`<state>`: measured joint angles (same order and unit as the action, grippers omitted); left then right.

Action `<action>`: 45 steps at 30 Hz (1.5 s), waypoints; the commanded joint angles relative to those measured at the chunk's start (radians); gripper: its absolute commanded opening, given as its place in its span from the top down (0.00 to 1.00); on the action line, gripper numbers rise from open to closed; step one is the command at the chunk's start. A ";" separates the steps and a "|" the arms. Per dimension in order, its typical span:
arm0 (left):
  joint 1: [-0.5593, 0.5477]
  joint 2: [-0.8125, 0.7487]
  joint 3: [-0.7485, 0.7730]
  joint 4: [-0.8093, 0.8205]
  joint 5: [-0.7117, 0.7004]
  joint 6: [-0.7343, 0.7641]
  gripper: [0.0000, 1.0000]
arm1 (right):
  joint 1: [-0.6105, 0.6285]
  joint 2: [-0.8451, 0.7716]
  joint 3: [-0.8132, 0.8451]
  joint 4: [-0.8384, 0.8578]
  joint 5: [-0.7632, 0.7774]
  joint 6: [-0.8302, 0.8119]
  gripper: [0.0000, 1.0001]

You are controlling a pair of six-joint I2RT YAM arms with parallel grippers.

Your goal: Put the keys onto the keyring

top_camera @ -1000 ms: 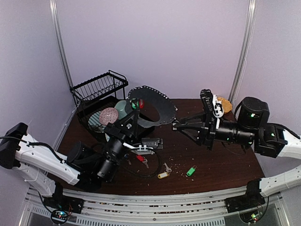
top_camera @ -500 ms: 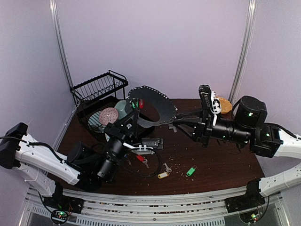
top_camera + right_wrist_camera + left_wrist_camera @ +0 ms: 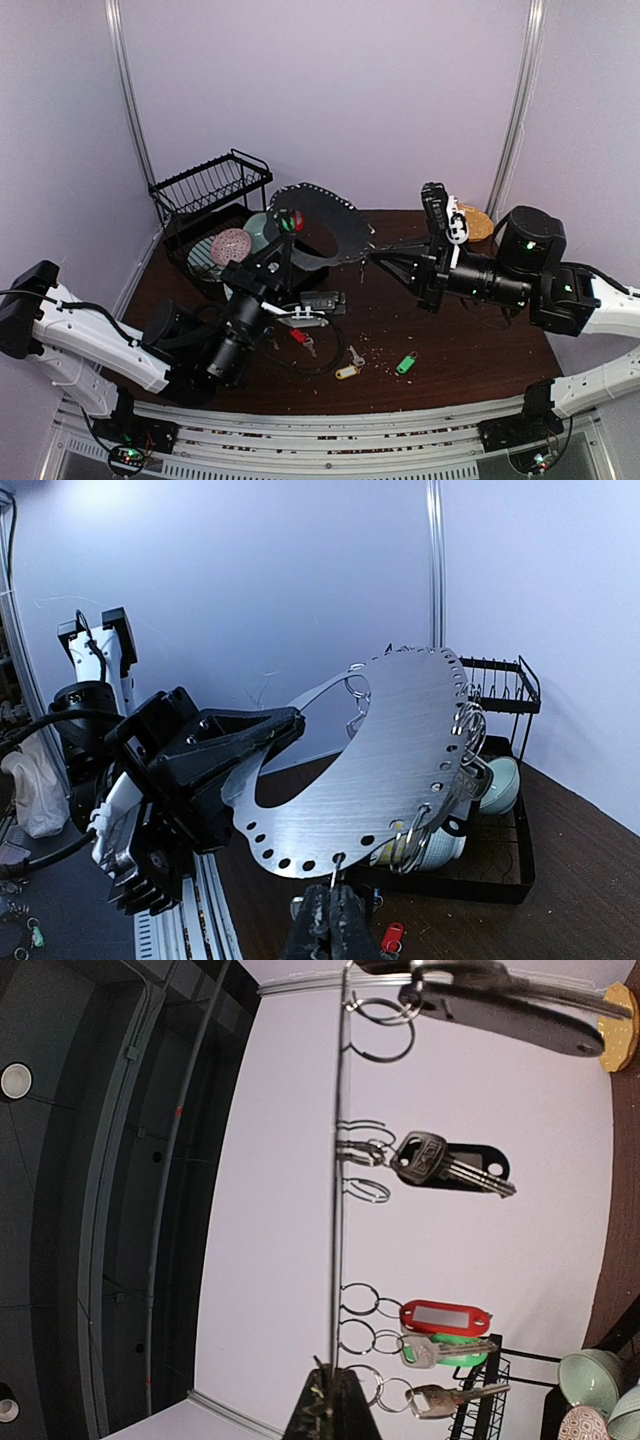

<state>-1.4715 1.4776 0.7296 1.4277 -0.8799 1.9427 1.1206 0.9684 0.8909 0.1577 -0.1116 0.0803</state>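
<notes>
My left gripper (image 3: 284, 250) is shut on the rim of the keyring (image 3: 345, 220), a flat silver plate with holes along its edge, and holds it upright above the table. In the left wrist view the keyring (image 3: 338, 1210) shows edge-on, with keys on black (image 3: 450, 1165), red (image 3: 445, 1316) and green (image 3: 455, 1355) tags hanging from split rings. My right gripper (image 3: 335, 895) is shut on a thin split ring (image 3: 336, 864) that passes through a rim hole of the keyring (image 3: 400, 760). Red (image 3: 298, 337), yellow (image 3: 346, 371) and green (image 3: 405, 363) tagged keys lie on the table.
A black dish rack (image 3: 210, 200) with bowls (image 3: 232, 243) stands at the back left. A yellow-orange plate (image 3: 478, 222) sits at the back right behind the right arm. The left arm's wrist camera sits under the keyring, and crumbs are scattered near the loose keys.
My right gripper has closed from open and moved slightly left, up to the keyring's rim. The left arm and the keyring have stayed put.
</notes>
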 commanded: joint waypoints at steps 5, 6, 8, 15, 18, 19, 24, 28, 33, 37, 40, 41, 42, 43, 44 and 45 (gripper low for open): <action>-0.001 -0.027 0.004 0.064 0.027 0.015 1.00 | -0.003 -0.016 0.027 -0.070 0.027 -0.032 1.00; -0.001 -0.029 -0.003 0.067 0.035 0.027 1.00 | -0.003 -0.009 0.048 -0.114 0.026 -0.048 1.00; -0.001 -0.031 -0.007 0.079 0.042 0.058 1.00 | -0.004 0.019 0.105 -0.235 0.040 -0.083 1.00; -0.001 -0.014 -0.025 0.141 0.102 0.194 1.00 | 0.003 0.131 0.288 -0.567 0.129 -0.185 1.00; -0.001 -0.002 -0.037 0.176 0.123 0.242 1.00 | 0.010 0.170 0.335 -0.644 0.158 -0.218 1.00; -0.001 0.008 -0.036 0.193 0.126 0.261 1.00 | 0.014 0.180 0.348 -0.667 0.158 -0.229 1.00; -0.001 0.055 -0.028 0.234 0.127 0.322 1.00 | 0.047 0.228 0.394 -0.750 0.146 -0.304 1.00; -0.001 0.064 -0.024 0.229 0.129 0.322 1.00 | 0.073 0.266 0.434 -0.796 0.145 -0.354 1.00; -0.001 0.063 -0.032 0.174 0.125 0.299 1.00 | 0.103 0.308 0.482 -0.808 0.171 -0.390 1.00; -0.001 0.057 -0.044 0.173 0.123 0.287 1.00 | 0.102 0.259 0.446 -0.746 0.242 -0.379 1.00; -0.001 0.047 -0.056 0.149 0.116 0.260 1.00 | 0.090 0.201 0.415 -0.658 0.316 -0.342 1.00; -0.001 0.049 -0.059 0.148 0.114 0.258 1.00 | 0.087 0.190 0.417 -0.644 0.322 -0.333 1.00; -0.001 0.052 -0.059 0.149 0.113 0.259 1.00 | 0.086 0.185 0.422 -0.635 0.320 -0.327 1.00; -0.001 0.056 -0.059 0.150 0.112 0.262 1.00 | 0.086 0.185 0.427 -0.633 0.317 -0.321 1.00; -0.001 0.058 -0.059 0.152 0.112 0.264 1.00 | 0.087 0.186 0.429 -0.634 0.318 -0.317 1.00; -0.001 0.059 -0.058 0.153 0.114 0.266 1.00 | 0.086 0.191 0.430 -0.639 0.322 -0.315 1.00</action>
<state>-1.4548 1.5520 0.6693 1.5036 -0.8490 1.9537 1.2106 1.1637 1.3178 -0.5655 0.1661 -0.2653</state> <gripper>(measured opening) 0.006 0.015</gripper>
